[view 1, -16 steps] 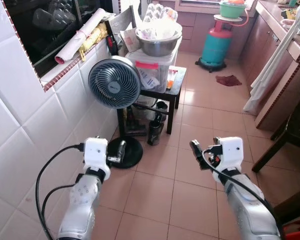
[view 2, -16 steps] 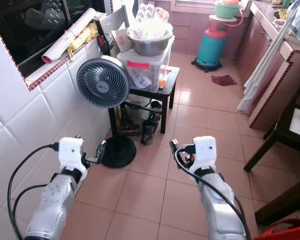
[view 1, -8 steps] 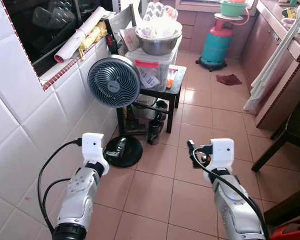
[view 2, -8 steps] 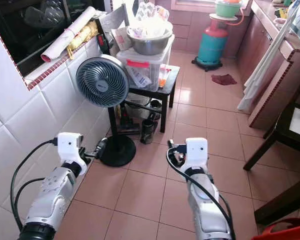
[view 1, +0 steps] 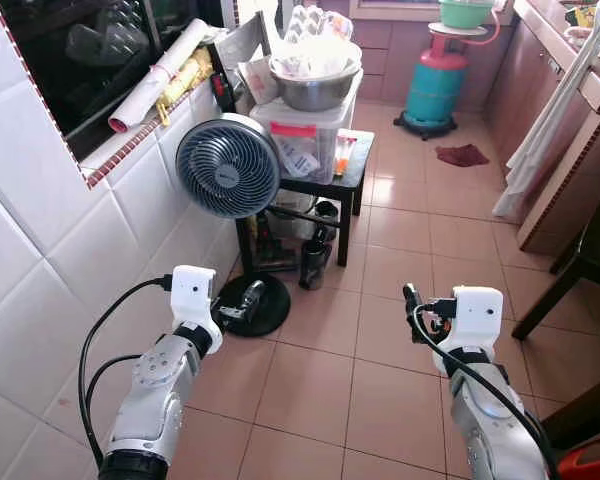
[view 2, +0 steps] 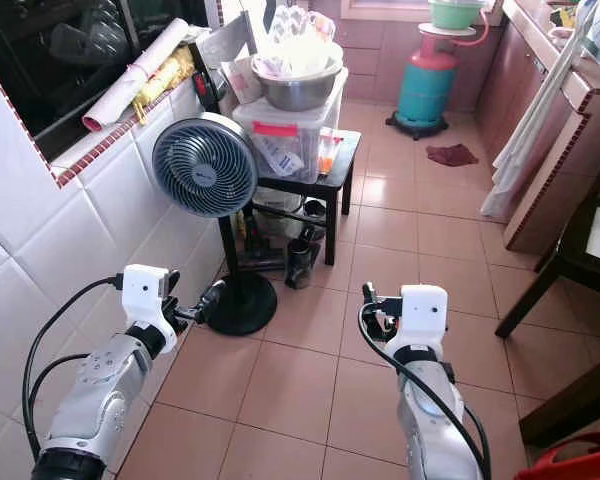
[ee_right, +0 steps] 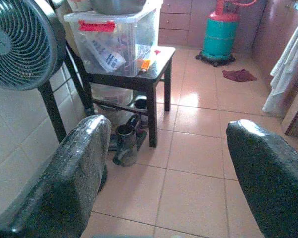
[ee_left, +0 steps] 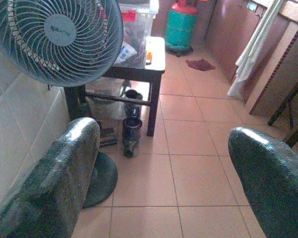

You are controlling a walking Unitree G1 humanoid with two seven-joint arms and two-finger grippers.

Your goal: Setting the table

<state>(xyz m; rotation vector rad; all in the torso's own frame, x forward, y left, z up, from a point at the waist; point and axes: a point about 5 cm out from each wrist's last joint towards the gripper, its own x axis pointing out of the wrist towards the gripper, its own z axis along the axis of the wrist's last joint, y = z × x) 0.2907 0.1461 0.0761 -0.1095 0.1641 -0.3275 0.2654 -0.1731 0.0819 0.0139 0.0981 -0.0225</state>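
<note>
Nothing that plainly belongs to a table setting is within reach. The nearest candidate is the steel bowl [view 1: 316, 88], sitting on a lidded plastic box [view 1: 305, 140] on a small black stand [view 1: 352, 170] against the tiled wall; whether the bowl holds dishes cannot be made out. The dining table itself seems to lie off to the robot's right, where a dark table leg [view 1: 540, 300] shows at the edge.

The relation that matters is this: the bowl and stand lie straight ahead and somewhat to the left, well apart from both grippers, with bare floor tiles between. The left gripper [view 1: 248, 303] is the nearer of the two, held out over the floor just by the fan base [view 1: 248, 305]. The right gripper [view 1: 416, 315] hovers over open tile, more toward the middle of the room. Both sets of fingers are spread wide with nothing between them, as the left fingers [ee_left: 59, 183] and the right fingers [ee_right: 74, 173] show in the wrist views, each looking along the floor toward the stand.

The fan [view 1: 228, 166] stands between the left arm and the stand, so a reach from that side would likely have to clear it. A walk forward appears needed before either arm can touch anything. Farther off stands a green gas cylinder [view 1: 436, 88].
</note>
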